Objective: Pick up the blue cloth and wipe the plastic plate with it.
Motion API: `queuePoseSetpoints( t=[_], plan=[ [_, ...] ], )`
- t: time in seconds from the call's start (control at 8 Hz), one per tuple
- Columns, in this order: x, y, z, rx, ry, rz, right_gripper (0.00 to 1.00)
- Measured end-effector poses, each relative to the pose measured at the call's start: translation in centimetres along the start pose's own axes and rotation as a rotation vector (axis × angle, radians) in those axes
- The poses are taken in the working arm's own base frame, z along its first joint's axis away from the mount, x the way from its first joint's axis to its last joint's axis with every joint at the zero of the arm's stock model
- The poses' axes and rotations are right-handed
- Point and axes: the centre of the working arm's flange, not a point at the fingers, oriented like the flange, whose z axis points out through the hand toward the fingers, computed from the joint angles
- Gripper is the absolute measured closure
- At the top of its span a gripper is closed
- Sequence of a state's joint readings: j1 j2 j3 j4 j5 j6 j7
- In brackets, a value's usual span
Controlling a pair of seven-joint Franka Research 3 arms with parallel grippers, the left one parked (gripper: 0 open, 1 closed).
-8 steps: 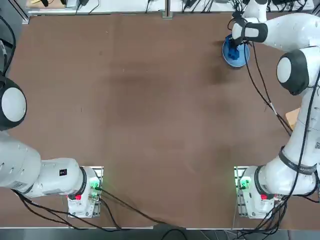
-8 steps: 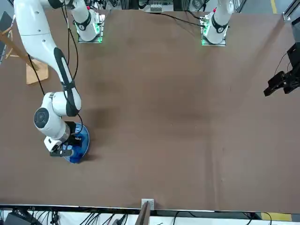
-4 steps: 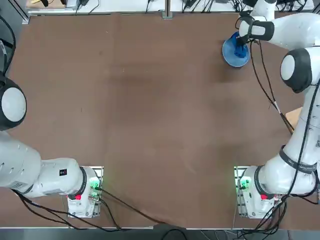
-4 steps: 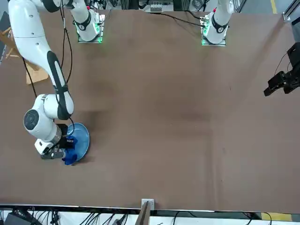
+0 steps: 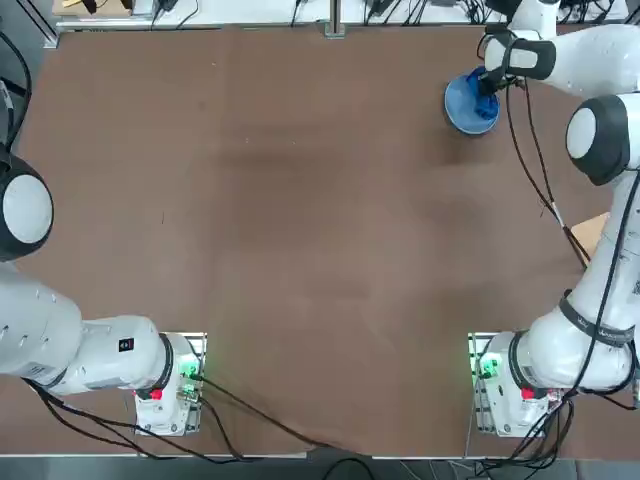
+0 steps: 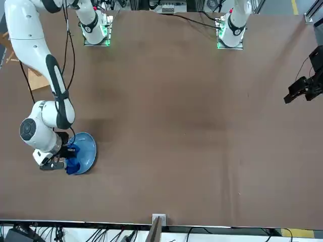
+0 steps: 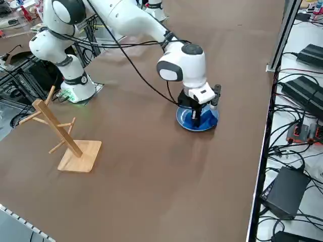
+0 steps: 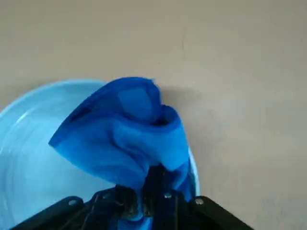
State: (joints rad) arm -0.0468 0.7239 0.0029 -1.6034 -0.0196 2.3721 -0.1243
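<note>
The light blue plastic plate (image 5: 466, 108) lies near the table's far right corner, also seen in the front view as the plate (image 6: 86, 149) and in the side view as the plate (image 7: 208, 121). My right gripper (image 5: 487, 80) is shut on the royal-blue cloth (image 5: 479, 84) and presses it down on the plate's far right rim. In the wrist view the bunched cloth (image 8: 127, 132) hangs from the gripper (image 8: 151, 191), draped over the plate (image 8: 29, 158) and its edge. The cloth (image 6: 71, 162) pokes out past the rim in the front view.
A wooden rack (image 7: 65, 137) stands on the table at my right, between the plate and the arm's base. The table's far edge (image 5: 400, 27) runs just beyond the plate, with cables and power units (image 7: 298, 96) past it.
My right gripper has dragged the cloth across the plate, from over its middle to its far right rim. The plate has stayed where it was.
</note>
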Motion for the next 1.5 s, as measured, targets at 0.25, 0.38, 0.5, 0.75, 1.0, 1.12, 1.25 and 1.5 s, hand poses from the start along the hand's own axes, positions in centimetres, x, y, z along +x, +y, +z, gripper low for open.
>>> queuePoseSetpoints(
  t=[0.25,0.38,0.5,0.75,1.0,1.12,1.25,1.5],
  plan=[
    [-0.9,-2.3,-0.3,0.029,-0.091,-0.012,0.94],
    [-1.0,-4.1,-0.3,0.034,-0.107,-0.017,0.94],
    [-0.9,-5.8,-0.4,0.034,-0.109,-0.013,0.94],
    [-0.8,-8.3,-0.4,0.056,-0.107,0.001,0.94],
    [-0.7,-8.7,-0.3,0.065,-0.104,0.011,0.94],
    [-0.4,-8.4,-0.3,0.065,-0.097,0.018,0.94],
    [0.2,-7.8,-0.3,0.064,-0.085,0.026,0.94],
    [1.1,-5.5,-0.3,0.061,-0.053,0.043,0.94]
  ],
)
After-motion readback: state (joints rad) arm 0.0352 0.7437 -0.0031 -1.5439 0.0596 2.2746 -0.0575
